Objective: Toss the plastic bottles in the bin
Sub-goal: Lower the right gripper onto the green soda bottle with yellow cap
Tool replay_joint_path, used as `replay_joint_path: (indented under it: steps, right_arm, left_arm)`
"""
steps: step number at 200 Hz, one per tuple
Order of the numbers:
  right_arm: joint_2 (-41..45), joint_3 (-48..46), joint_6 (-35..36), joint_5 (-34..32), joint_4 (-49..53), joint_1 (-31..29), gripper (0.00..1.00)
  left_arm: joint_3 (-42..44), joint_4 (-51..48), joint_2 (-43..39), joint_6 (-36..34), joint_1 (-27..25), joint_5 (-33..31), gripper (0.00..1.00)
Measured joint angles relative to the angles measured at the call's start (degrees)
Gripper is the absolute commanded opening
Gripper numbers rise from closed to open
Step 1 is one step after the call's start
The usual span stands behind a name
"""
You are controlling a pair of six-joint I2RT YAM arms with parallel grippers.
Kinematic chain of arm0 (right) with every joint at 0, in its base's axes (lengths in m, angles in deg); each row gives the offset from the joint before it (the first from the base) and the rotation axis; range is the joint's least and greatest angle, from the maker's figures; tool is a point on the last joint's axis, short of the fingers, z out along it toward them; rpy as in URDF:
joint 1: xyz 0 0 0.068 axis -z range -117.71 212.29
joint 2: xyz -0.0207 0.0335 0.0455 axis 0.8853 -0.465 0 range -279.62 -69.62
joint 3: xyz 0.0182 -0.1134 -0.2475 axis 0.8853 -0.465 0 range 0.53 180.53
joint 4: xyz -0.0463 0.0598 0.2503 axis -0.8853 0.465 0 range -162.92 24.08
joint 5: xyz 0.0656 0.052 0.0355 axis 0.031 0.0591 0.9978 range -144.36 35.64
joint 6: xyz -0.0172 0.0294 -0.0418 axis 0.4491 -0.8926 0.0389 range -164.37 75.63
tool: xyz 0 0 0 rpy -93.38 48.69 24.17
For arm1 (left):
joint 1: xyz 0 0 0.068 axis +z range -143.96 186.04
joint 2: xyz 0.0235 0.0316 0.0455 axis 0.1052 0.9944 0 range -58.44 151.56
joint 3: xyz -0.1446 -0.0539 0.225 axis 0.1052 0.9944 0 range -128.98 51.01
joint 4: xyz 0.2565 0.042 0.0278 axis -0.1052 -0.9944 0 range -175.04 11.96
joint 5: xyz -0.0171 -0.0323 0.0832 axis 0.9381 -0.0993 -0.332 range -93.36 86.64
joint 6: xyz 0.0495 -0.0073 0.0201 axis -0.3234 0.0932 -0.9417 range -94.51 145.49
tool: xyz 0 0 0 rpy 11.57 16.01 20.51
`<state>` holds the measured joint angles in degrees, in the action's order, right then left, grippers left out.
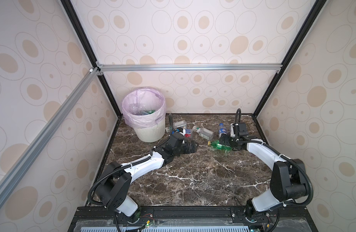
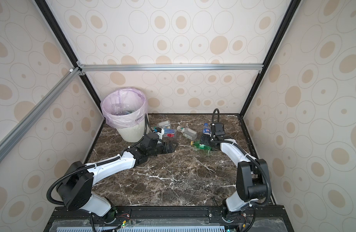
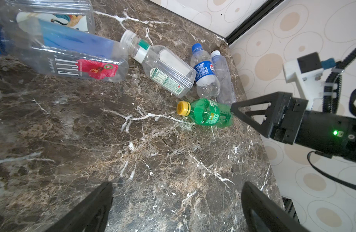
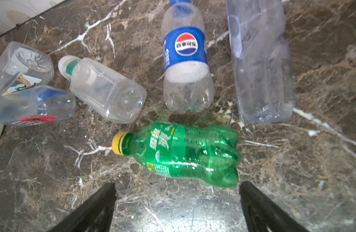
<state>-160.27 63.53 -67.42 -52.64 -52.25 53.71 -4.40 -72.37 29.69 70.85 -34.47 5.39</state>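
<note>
Marble table [image 1: 193,180]: clear bottles [image 4: 104,90] crowd green bottle [image 4: 179,152]; L gripper [image 3: 178,185], R gripper [image 4: 177,183] spread, empty.

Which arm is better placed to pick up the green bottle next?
Right, probably. The right gripper is open and close to the green bottle, facing it; the left gripper, also open, is farther away.

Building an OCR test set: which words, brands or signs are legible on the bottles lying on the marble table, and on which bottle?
"FIJI": clear square plastic bottle with pink flower label.
"百事可乐", in a round red-white-blue logo: clear plastic bottle with blue label.
"雪碧", stylised: green plastic bottle with yellow cap.
Too small to read: the green print on the clear white-capped plastic bottle, and the script above "FIJI".
</note>
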Motion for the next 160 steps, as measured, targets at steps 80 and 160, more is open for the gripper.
replay_joint_path:
  steps: [80, 160]
  right_arm:
    - [-8.94, 5.42, 1.25, 0.85, 0.33, 0.55, 0.99]
    - [-6.4, -1.22, 1.07, 3.87, -0.48, 0.17, 0.99]
  left_arm:
    - [0.5, 0.04, -0.24, 0.28, 0.0, 0.02, 0.99]
    - [0.85, 0.22, -0.26, 0.33, 0.0, 0.2, 0.99]
